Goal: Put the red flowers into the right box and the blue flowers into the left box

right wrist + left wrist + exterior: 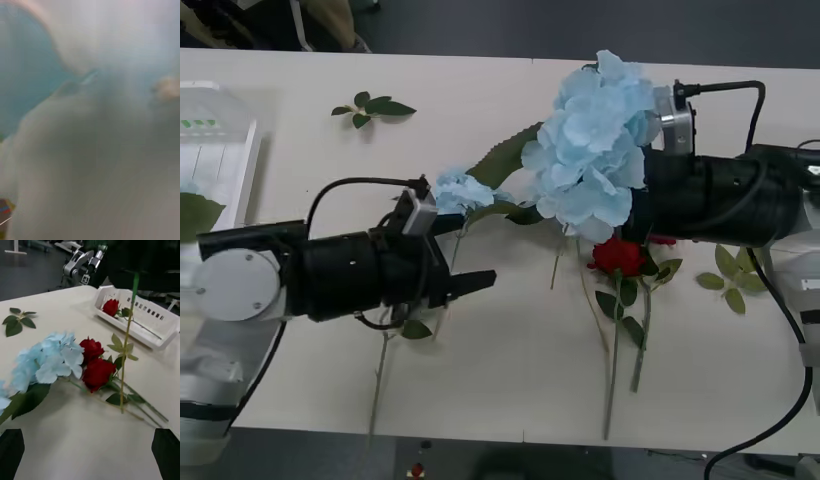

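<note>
A big pale-blue flower [592, 150] hangs lifted above the table's middle right, with my right gripper shut on it and hidden behind the bloom at the end of the black right arm [710, 200]. Its thin stem [127, 345] dangles straight down, the tip just above the table. Pale-blue petals [33, 75] press against the right wrist camera. A smaller blue flower [462, 190] [52, 360] lies on the table beside two red flowers [95, 363] [617, 257]. My left gripper [465, 255] [90, 453] hovers open just short of them. The right box [150, 311] holds one red rose [111, 307]. The left box [242, 170] sits far left.
Loose green leaf sprigs [730, 275] lie at the back left [370, 108] [17, 318] and by the right arm. Long stems [610, 370] reach toward the table's front edge. A broad leaf [195, 215] shows in the left box.
</note>
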Controlling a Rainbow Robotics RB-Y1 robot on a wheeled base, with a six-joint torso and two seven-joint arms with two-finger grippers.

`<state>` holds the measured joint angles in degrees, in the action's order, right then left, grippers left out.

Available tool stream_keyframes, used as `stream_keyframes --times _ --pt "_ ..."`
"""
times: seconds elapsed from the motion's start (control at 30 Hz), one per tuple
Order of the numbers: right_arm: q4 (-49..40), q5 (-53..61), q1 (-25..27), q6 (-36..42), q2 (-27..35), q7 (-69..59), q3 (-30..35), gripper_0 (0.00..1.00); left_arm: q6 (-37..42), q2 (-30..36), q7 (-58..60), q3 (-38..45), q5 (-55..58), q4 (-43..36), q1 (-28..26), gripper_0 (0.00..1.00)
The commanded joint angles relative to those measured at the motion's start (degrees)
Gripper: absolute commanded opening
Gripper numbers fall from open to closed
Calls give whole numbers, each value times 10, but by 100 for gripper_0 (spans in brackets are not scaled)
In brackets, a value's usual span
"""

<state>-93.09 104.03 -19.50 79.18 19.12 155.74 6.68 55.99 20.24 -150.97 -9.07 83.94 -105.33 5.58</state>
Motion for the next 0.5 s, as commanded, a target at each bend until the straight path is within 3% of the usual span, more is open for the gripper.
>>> stream_keyframes --times 0.03,0.23,0.27,0.3,0.33,0.37,0.5 --pt "-16 7 -19 -18 4 -7 -24 0 -61 -9 -40 -54 16 19 33 100" --pt "-16 -3 -22 -32 4 -7 -31 0 -100 -14 -40 -97 16 44 68 100" --pt "-16 -7 -24 -32 4 -7 -31 0 -103 -14 -40 -103 16 47 73 95" --pt "-15 -9 -24 -32 4 -7 -31 0 -105 -14 -40 -105 16 48 74 74" --pt "-15 -12 -25 -32 4 -7 -31 0 -106 -14 -40 -110 16 49 76 17" --pt "-15 -12 -26 -33 4 -7 -31 0 -108 -14 -40 -113 16 50 76 0" --pt "-14 -12 -26 -33 4 -7 -31 0 -108 -14 -40 -115 16 53 79 0"
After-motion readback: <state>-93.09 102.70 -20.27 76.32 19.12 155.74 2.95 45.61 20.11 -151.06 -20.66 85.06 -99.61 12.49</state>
